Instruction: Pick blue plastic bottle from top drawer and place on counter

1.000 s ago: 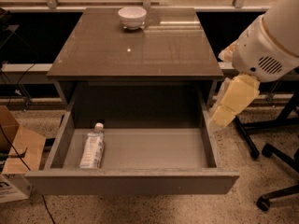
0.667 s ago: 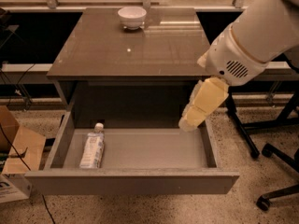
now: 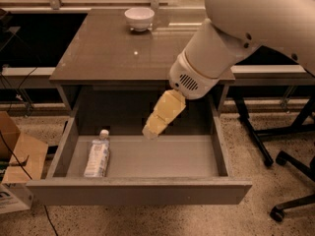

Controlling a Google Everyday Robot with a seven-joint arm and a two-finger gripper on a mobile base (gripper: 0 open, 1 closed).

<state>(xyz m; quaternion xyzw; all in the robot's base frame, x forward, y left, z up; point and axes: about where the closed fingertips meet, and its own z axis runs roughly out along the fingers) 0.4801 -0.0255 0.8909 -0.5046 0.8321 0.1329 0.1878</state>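
Observation:
The blue plastic bottle (image 3: 97, 155), clear with a white cap and a pale label, lies on its side at the left end of the open top drawer (image 3: 147, 156). My gripper (image 3: 150, 131) hangs over the middle of the drawer, to the right of the bottle and apart from it. Its pale yellow fingers point down and to the left. The large white arm reaches in from the upper right. The glossy brown counter (image 3: 128, 45) lies above the drawer.
A white bowl (image 3: 139, 18) stands at the back of the counter. A cardboard box (image 3: 17, 156) sits on the floor at the left. Black chair bases (image 3: 285, 156) stand on the floor at the right.
The arm has swung from the right side to the left, bringing the gripper from beside the drawer's right wall to over its middle. The bottle has not moved.

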